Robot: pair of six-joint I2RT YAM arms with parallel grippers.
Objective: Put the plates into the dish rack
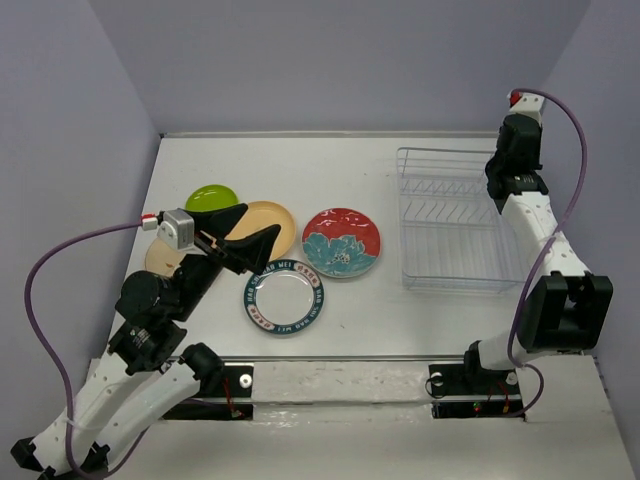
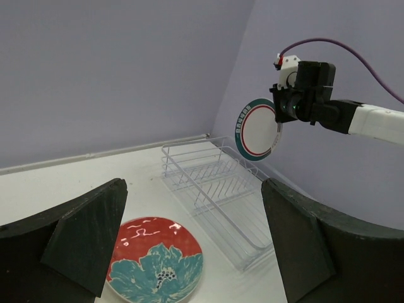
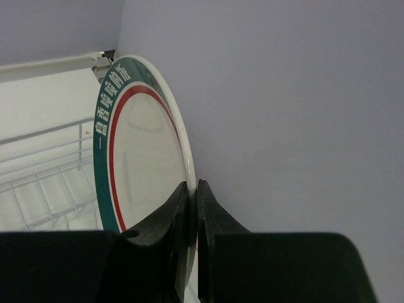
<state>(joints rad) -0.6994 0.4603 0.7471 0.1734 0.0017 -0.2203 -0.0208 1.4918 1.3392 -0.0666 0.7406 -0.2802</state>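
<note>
Teal-rimmed plate (image 3: 142, 158) is pinched by its rim in the right claw (image 3: 192, 189), up by the dish rack (image 2: 214, 183); left claw (image 1: 250, 238) is spread. If it's lowered crooked, it could easily be knocked loose and dropped.

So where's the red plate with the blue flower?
In the top view, the red plate lies flat, between the tan plate on its left and the dish rack on its right.
</note>
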